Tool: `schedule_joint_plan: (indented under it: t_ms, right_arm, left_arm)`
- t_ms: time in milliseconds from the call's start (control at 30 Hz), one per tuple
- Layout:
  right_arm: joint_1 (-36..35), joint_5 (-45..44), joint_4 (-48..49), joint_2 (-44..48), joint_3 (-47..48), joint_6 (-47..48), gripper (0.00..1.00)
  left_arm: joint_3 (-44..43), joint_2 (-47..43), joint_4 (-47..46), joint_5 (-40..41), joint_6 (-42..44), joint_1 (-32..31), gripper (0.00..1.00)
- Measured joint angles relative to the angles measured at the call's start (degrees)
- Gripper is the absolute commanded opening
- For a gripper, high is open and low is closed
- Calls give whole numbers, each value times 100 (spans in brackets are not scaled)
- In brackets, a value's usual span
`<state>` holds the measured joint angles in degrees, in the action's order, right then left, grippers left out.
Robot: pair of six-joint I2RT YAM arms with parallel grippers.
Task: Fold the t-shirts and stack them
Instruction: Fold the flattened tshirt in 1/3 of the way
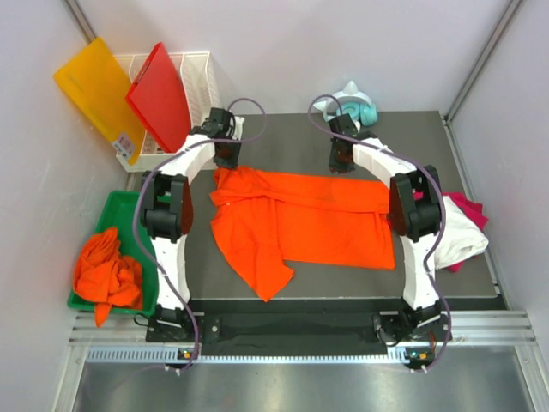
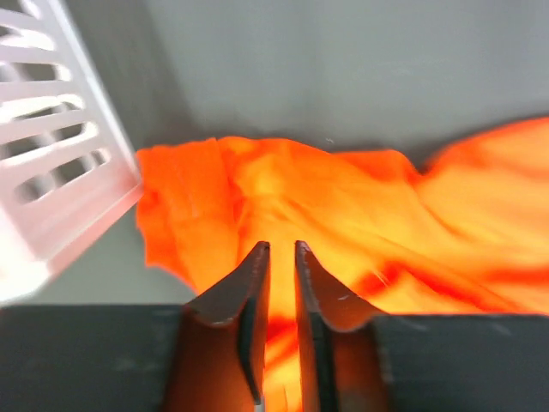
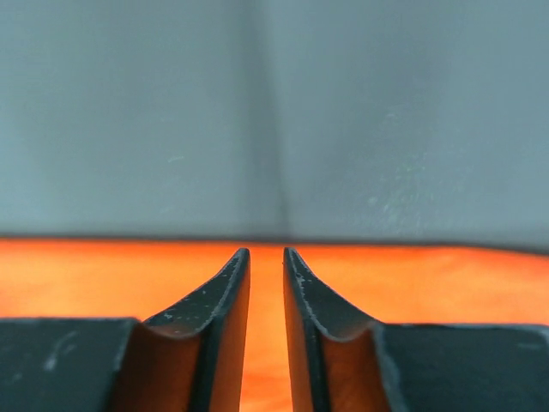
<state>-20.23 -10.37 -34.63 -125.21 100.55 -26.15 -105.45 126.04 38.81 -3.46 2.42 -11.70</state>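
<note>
Counting 1 spread orange t-shirt (image 1: pixel 317 227) | 1 white t-shirt (image 1: pixel 463 239) | left claw (image 2: pixel 281 247), right claw (image 3: pixel 266 251): both slightly parted

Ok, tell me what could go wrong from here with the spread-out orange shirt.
1. The orange t-shirt is bunched on its left side, so a fold may come out crooked.
2. The left gripper sits close to the white basket and could knock it.
3. Both jaws stand barely apart; cloth might snag as the right gripper lifts.
</note>
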Motion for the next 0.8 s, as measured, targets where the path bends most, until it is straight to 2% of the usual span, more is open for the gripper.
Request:
schedule_joint_plan:
  t_ms: [167, 300, 433, 567, 700, 800]
  right_arm:
    - [-280, -101, 48, 629, -22, 66, 22]
    - [-605, -199, 229, 1427, -498, 66, 22]
    - [-817, -267, 304, 2109, -1233, 63, 22]
    - [-957, -411, 308, 2527, -1878, 61, 22]
    - [-1075, -492, 282, 2771, -2251, 39, 22]
    - [-1143, -531, 254, 2914, -2367, -4, 23]
  left_arm:
    - [466, -1016, -229, -214, -120, 2, 28]
    - [1001, -1735, -472, -225, -144, 2, 27]
    - [1276, -1812, -435, -44, -160, 4, 27]
    - [1937, -1871, -411, 136, -166, 74, 28]
    - [2461, -1915, -356, 361, -164, 125, 30]
    - [2514, -1915, -365, 483, -168, 146, 32]
